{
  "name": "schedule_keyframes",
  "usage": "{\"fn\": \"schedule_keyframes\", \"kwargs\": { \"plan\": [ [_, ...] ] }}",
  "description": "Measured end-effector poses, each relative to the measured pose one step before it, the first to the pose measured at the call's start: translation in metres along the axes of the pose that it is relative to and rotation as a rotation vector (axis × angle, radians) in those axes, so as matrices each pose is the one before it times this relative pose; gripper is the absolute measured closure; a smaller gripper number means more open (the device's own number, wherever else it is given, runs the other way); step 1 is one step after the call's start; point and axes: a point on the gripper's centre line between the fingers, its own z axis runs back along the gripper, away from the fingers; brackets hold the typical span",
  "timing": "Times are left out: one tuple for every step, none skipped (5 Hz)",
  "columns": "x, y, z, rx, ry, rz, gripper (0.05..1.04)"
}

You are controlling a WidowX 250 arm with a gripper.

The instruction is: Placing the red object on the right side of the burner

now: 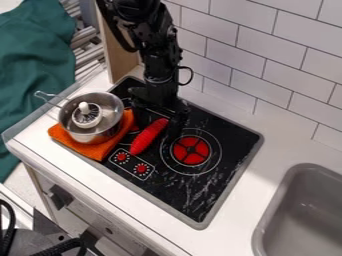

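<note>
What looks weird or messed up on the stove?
The black stovetop has pale, scratchy streaks near the burner, maybe scratches or smears. Also, the metal pot sits on an orange cloth at the stovetop's edge, which seems odd for cooking.

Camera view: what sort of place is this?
Probably a toy kitchen set up for robot work: a stovetop with a red burner, a grey sink beside it, and a metal pot on an orange cloth.
</note>
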Motion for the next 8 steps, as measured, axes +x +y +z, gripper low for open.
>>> {"fn": "schedule_keyframes", "kwargs": {
  "plan": [
    [0.0011, -0.00043, 0.00023, -0.003, -0.005, 0.0019, 0.136],
    [0.00088, -0.00076, -0.00108, -0.0028, -0.019, 0.0028, 0.411],
    [0.00124, -0.00046, 0.00018, -0.0007, -0.0017, -0.0171, 0.69],
    [0.00043, -0.00029, 0.00044, 0.0005, 0.0016, -0.012, 0.774],
    [-0.00026, -0.00557, 0.00071, 0.0003, 0.0093, -0.0068, 0.775],
    [0.00254, -0.01429, 0.01073, -0.0191, -0.0287, 0.0131, 0.775],
    [0.00996, -0.03181, 0.02541, -0.0198, -0.044, -0.02, 0.775],
    [0.00135, -0.03399, 0.00735, -0.006, 0.0127, 0.0189, 0.775]
  ]
}}
